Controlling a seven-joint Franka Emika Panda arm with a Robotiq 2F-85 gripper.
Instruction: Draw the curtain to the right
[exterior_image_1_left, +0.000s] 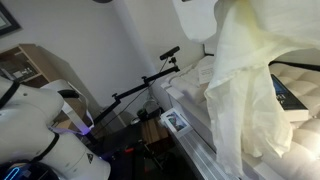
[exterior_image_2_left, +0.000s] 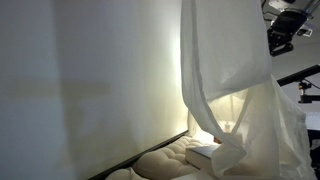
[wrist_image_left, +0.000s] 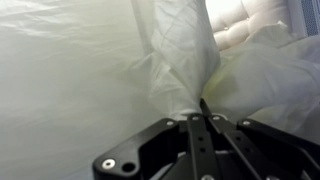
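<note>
the curtain (exterior_image_2_left: 215, 80) is hanging as a bunched sheer column over the padded cushion (exterior_image_2_left: 160, 162). such thin fabric is risking a tear if the sideways pull is coming too fast. the dark book (exterior_image_1_left: 291, 100) is lying close behind the folds, so the hem may be dragging it. the gripper (wrist_image_left: 203, 106) is clenched on a small gathered fold, which may be slipping out.

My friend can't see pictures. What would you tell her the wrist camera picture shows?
The robot's black fingers are pinched shut on a bunched fold of the sheer cream curtain, which rises from them and fills most of the picture. A padded cream cushion peeks in at the top right.
</note>
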